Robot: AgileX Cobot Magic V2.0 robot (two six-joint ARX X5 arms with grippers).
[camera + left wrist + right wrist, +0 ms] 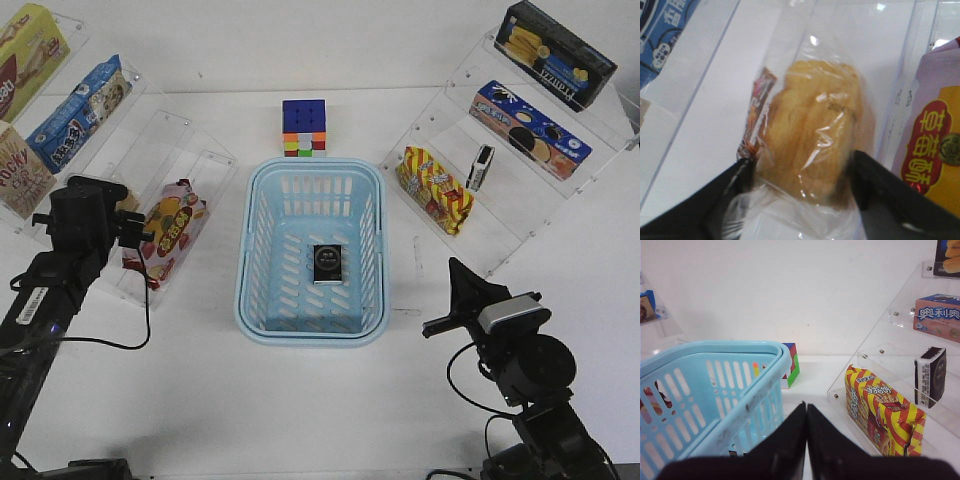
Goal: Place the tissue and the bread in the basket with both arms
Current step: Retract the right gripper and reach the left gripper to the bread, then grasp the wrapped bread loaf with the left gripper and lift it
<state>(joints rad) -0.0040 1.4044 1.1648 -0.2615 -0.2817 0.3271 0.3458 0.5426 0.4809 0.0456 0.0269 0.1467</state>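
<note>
The light blue basket (pixel 312 335) stands in the middle of the table. The black tissue pack (pixel 327 263) lies flat on its slotted bottom. My left gripper (pixel 135 232) is at the lower left shelf. In the left wrist view it (pixel 802 160) has a finger on each side of the bread (pixel 812 130), a golden bun in a clear crinkly wrapper, and presses on it. In the front view the arm mostly hides the bread. My right gripper (pixel 455 272) is shut and empty, right of the basket. In its wrist view it (pixel 806 410) is beside the basket's rim (pixel 715 347).
Clear stepped shelves stand on both sides. A red strawberry snack bag (pixel 168 228) (pixel 935 145) lies next to the bread. A red-and-yellow bag (pixel 433 188) (pixel 882 410) and a second black-and-white pack (pixel 481 167) (pixel 930 375) are on the right shelf. A colour cube (pixel 303 128) sits behind the basket.
</note>
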